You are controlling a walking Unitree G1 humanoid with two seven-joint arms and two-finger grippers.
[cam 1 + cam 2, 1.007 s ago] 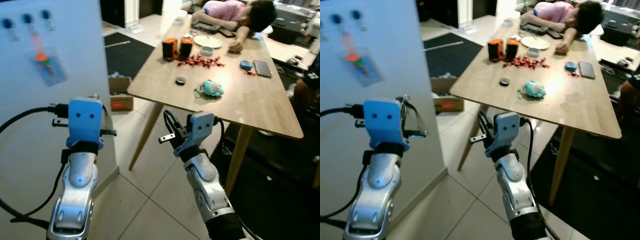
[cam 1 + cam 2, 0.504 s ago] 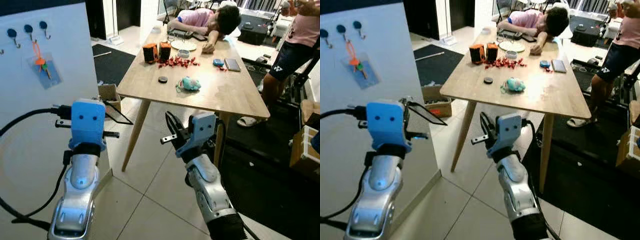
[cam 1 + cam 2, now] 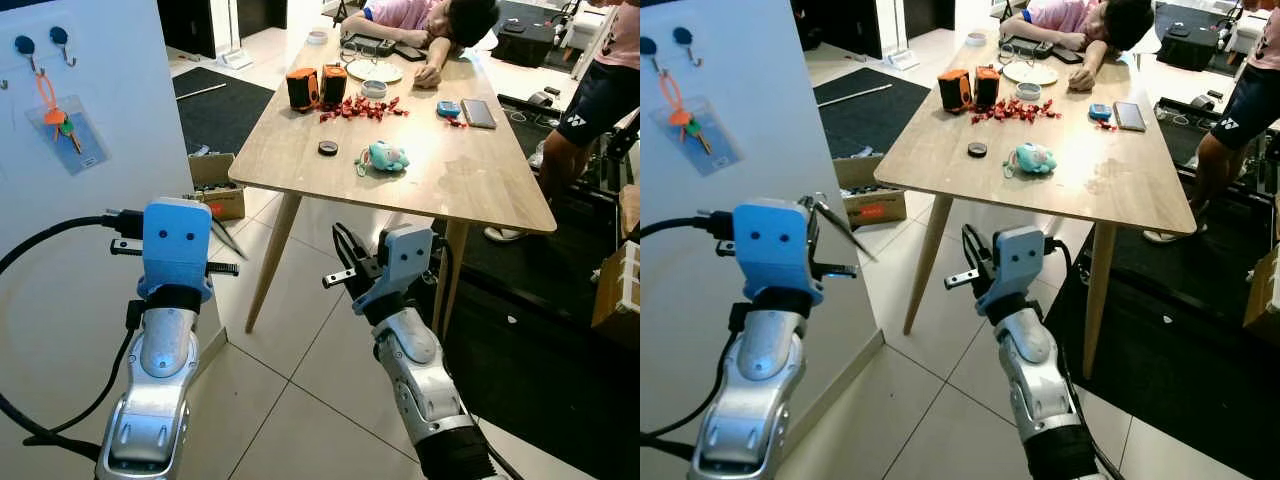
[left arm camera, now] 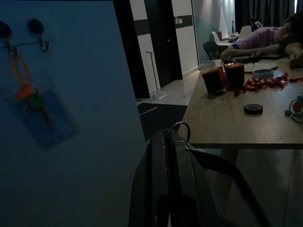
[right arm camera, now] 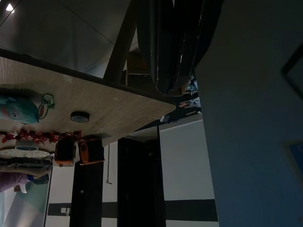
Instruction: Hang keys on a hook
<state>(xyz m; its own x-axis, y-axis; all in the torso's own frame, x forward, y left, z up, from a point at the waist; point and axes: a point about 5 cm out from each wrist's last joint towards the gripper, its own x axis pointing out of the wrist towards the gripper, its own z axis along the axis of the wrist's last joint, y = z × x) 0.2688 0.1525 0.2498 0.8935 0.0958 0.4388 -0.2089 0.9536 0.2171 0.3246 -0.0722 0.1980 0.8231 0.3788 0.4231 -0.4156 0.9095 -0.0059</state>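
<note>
Currently: carrying key ring to hooks.
Keep left tool (image 4: 173,142) clamped on key ring (image 4: 180,128); steer toward free hook (image 3: 62,44) beside orange keys (image 3: 52,108).

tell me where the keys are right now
The keys hang on an orange loop from a hook on the white board at the robot's upper left, over a clear blue card holder, beyond the left gripper.

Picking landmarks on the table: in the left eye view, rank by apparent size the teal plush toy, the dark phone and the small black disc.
1. Teal plush toy, clearly biggest.
2. Dark phone, which lies farther off.
3. Small black disc, clearly smallest.
</note>
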